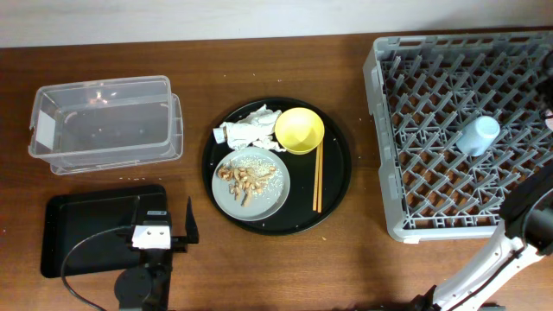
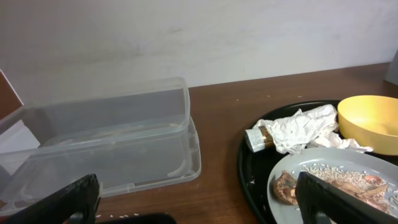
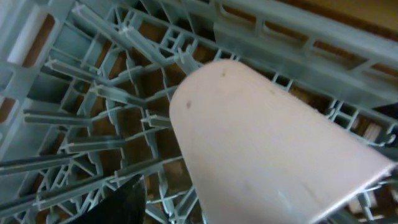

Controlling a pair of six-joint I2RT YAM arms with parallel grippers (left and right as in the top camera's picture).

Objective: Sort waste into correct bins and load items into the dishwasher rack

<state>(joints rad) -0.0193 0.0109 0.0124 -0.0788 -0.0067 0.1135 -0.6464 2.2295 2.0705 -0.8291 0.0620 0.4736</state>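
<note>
Dark plastic at the foot of the right wrist view is the one visible finger [image 3: 124,204] of the right claw [image 3: 208,214]; the other is hidden behind the small pale-pink cup [image 3: 273,137], so I cannot tell whether the claw pinches it or not; the cup hangs tilted, close over the pegs of the large grey plastic lattice rack [image 3: 93,112], which suits loading it there. Overhead misses this cup entirely, yet shows the small light-blue cup [image 1: 478,135] already lying in the rack. The left claw [image 2: 198,186] hovers spread wide and empty over an edge of the shallow black rectangular tray [image 1: 78,229], near the clear rectangular plastic tub [image 2: 112,130]; it is likely poised for the crumpled white napkins [image 2: 298,127] on the large round black tray [image 1: 337,186]; its wrist view leaves out the thin wooden chopsticks [image 1: 317,177], which overhead shows.
</note>
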